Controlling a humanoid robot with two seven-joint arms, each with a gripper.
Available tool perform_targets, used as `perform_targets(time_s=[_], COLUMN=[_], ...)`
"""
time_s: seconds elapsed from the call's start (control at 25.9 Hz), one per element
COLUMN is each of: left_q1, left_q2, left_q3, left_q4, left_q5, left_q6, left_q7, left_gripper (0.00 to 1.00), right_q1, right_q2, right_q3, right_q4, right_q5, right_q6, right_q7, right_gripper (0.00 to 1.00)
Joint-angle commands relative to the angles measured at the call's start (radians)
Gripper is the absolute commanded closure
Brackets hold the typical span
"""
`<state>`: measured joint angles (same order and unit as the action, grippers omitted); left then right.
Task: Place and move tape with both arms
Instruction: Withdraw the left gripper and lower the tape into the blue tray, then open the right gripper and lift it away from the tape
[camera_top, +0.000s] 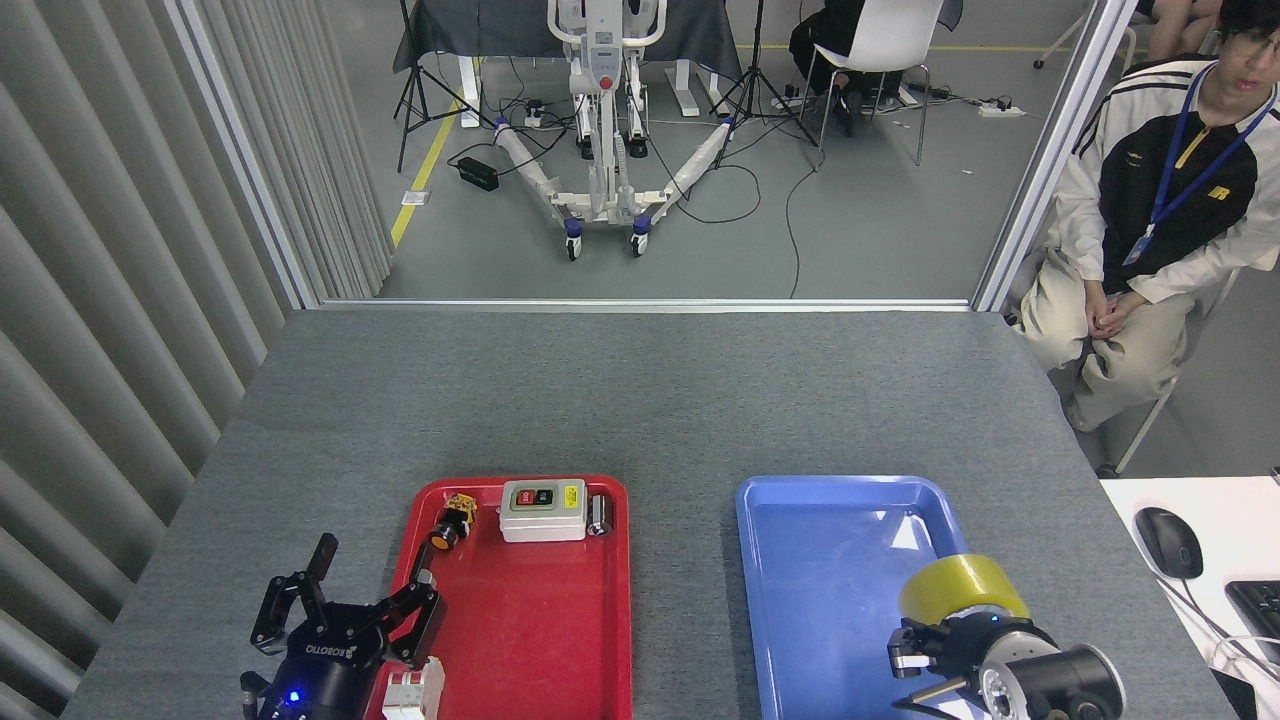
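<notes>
The yellow tape roll (960, 587) hangs at the right rim of the blue tray (830, 560), held up by my right gripper (935, 632), whose black fingers close on its lower edge. Behind those fingers the wrist turns its round silver end toward the camera. My left gripper (345, 610) stands at the lower left, partly over the left edge of the red tray (540, 640). Its fingers are spread open with nothing between them, and a blue light glows on its wrist.
At the back of the red tray lie a white switch box (543, 509), a small yellow-black part (452, 520) and a metal cylinder (599, 515). A person (1150, 220) sits beyond the table's right corner. A mouse (1167, 541) rests on a white desk at right.
</notes>
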<state>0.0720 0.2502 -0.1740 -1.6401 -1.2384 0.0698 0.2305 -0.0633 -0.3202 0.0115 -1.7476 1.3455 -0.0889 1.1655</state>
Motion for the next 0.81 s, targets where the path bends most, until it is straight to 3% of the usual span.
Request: perform_targets(time_s=[0.0, 0.12, 0.27, 0.35, 0.39, 0.42, 0.77], left_q1=[0.0, 0.0, 0.0, 0.0, 0.0, 0.0, 0.0], left_q2=[0.001, 0.004, 0.014, 0.018, 0.02, 0.021, 0.031], left_q3=[-0.002, -0.002, -0.002, -0.002, -0.002, -0.002, -0.015], left_q4=[0.002, 0.008, 0.008, 0.008, 0.008, 0.008, 0.014], left_q5=[0.002, 0.002, 0.022, 0.028, 0.028, 0.03, 0.045], left_q6=[0.001, 0.001, 0.001, 0.001, 0.001, 0.001, 0.001], left_q7=[0.0, 0.0, 0.0, 0.0, 0.0, 0.0, 0.0], left_gripper=[0.01, 0.01, 0.01, 0.01, 0.01, 0.01, 0.01], right_q1=[-0.058, -0.101, -0.136, -0.136, -0.136, -0.136, -0.125], right_q2=[0.001, 0.007, 0.018, 0.016, 0.013, 0.01, 0.021], right_q3=[0.024, 0.067, 0.111, 0.111, 0.111, 0.11, 0.11], right_q4=[-0.001, 0.002, 0.013, 0.017, 0.019, 0.02, 0.014], right_q5=[-0.043, -0.058, -0.058, -0.057, -0.055, -0.055, -0.055], right_q6=[0.058, 0.195, 0.339, 0.348, 0.35, 0.35, 0.345], right_q7=[0.158, 0.233, 0.249, 0.24, 0.233, 0.226, 0.21], right_gripper=[1.0, 0.99, 0.78, 0.53, 0.29, 0.0, 0.0])
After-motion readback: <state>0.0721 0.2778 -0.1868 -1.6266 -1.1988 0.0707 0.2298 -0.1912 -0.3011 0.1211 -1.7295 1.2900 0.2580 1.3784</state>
